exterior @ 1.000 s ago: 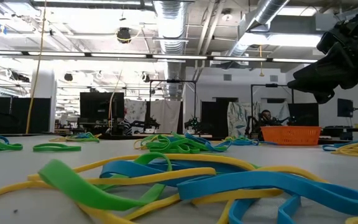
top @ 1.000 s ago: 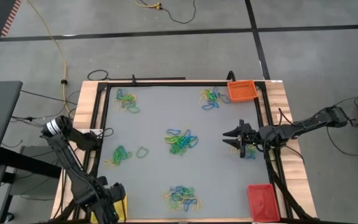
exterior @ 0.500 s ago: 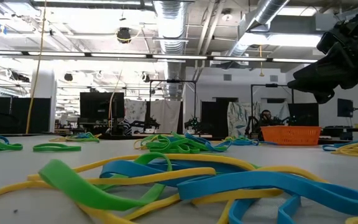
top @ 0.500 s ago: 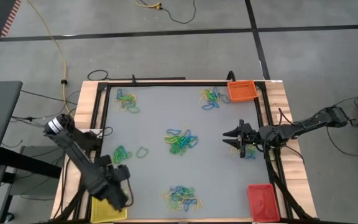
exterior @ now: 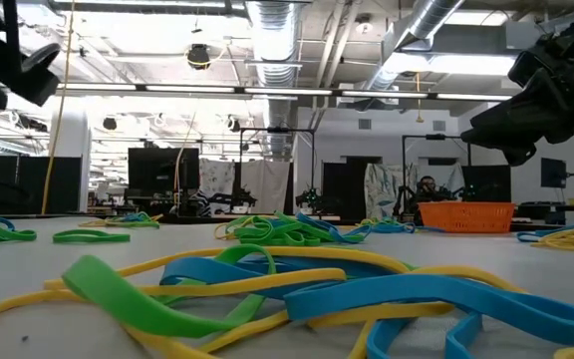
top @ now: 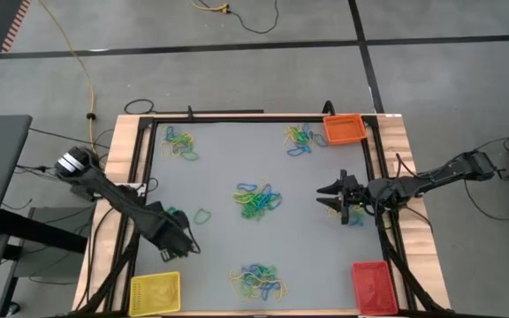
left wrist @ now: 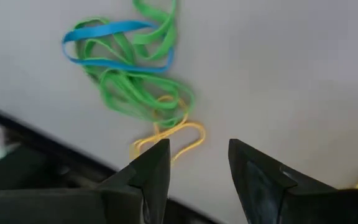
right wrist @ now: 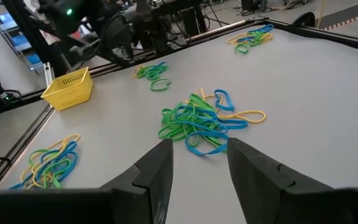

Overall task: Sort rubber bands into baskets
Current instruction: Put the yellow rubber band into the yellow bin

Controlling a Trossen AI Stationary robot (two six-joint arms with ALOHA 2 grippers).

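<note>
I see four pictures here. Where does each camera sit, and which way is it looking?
High view: overhead, straight down on the table; both arms show.
Low view: at tabletop height, across rubber bands into the room; the right gripper hangs above.
Left wrist view: on the left arm, over a small pile; its fingers apart.
Right wrist view: across the table.
Shared: the yellow basket.

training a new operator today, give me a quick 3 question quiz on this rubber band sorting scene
1. True or false: the yellow basket sits at the table's near left corner.
2. Which gripper hovers over the green, blue and yellow pile at the table's left edge? A) left B) right
3. Fill in: the basket at the far right corner is ____.

Key:
1. True.
2. A, the left gripper, fingers apart and empty; the right gripper waits at the right side.
3. Orange.
</note>
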